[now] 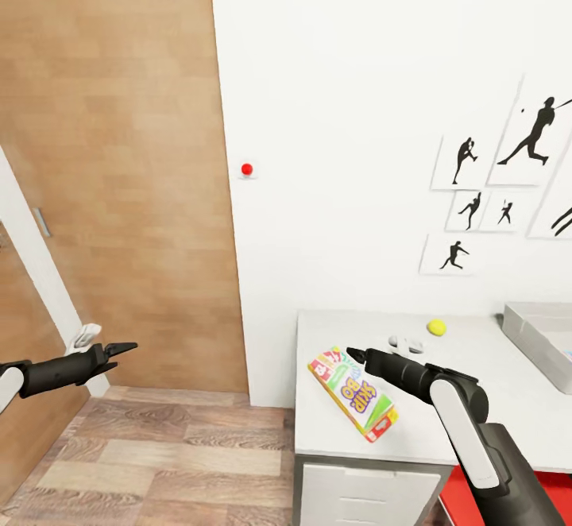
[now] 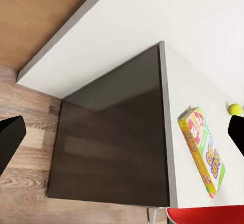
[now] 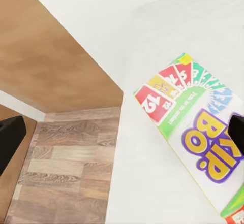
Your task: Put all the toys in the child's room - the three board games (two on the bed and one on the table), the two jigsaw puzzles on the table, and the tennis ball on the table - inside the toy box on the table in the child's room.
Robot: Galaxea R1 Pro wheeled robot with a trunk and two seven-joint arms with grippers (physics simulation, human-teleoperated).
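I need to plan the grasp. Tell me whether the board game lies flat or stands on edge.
Flat. The board game lies cover up on the table, its printed face showing in both wrist views, right gripper above its far end.

"SKIP-BO" is printed in large purple and yellow letters on the white cover of the board game [image 3: 195, 132], which lies on the table [image 1: 492, 399]. A red card drawn on the same cover is marked "12" in white. Further small print on the cover is too fine to be read.
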